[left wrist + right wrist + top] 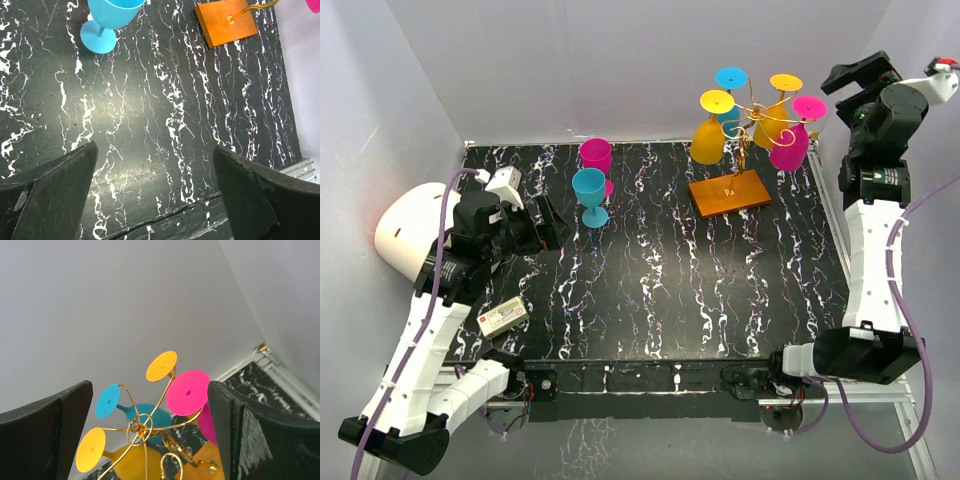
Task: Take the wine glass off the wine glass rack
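Observation:
The wine glass rack (pixel 748 128), gold wire on an orange base (pixel 730 192), stands at the back right. Several wine glasses hang upside down from it: yellow (pixel 709 138), blue (pixel 731 82), orange (pixel 777 112) and pink (pixel 791 143). My right gripper (pixel 845 80) hovers open, high and to the right of the rack. In the right wrist view the pink foot (pixel 187 392) sits close to the right finger (pixel 240 435), untouched. My left gripper (pixel 548 222) is open at the left, well above the table, holding nothing; the orange base (pixel 226 22) shows far ahead.
A pink glass (pixel 596 158) and a blue glass (pixel 589 195) stand upright on the black marbled table (pixel 670 290), just ahead of the left gripper. A white rounded object (pixel 405 230) and a small white box (pixel 502 318) lie at the left. Grey walls enclose the table.

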Tool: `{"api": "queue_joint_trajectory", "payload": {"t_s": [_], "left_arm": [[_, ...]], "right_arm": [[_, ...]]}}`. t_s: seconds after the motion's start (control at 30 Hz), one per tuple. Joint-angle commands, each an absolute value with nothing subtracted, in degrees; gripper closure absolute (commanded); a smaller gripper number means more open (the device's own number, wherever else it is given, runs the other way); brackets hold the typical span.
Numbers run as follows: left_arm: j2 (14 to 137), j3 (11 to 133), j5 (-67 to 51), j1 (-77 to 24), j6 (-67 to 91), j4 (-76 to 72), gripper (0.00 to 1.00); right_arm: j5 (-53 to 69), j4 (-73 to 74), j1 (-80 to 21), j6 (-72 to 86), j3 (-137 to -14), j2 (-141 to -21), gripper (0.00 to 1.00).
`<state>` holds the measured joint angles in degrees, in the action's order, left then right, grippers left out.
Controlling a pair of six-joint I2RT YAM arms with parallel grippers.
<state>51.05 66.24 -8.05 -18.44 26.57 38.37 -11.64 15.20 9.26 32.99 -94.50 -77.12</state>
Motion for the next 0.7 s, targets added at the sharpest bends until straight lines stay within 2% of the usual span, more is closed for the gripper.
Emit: {"api": "queue_joint_trajectory", "payload": {"t_s": [0.0,0.23,0.67], "left_arm": [[50.04,67.04,-7.16,-18.28,25.05,40.46,0.01],[49.99,67.74,-5.68,-18.29,23.59,41.67,0.01],[51.87,68.75,-6.33,-18.28,22.77,41.01,0.01]], "right_arm": [[3.66,10.04,15.35,49.22,-89.60,-76.86,0.02],[9.57,4.70,20.13,58.57,-82.54,-77.93,0.16],[7.45,1.93,20.21,58.54,-80.91,-80.92,0.31]]}}
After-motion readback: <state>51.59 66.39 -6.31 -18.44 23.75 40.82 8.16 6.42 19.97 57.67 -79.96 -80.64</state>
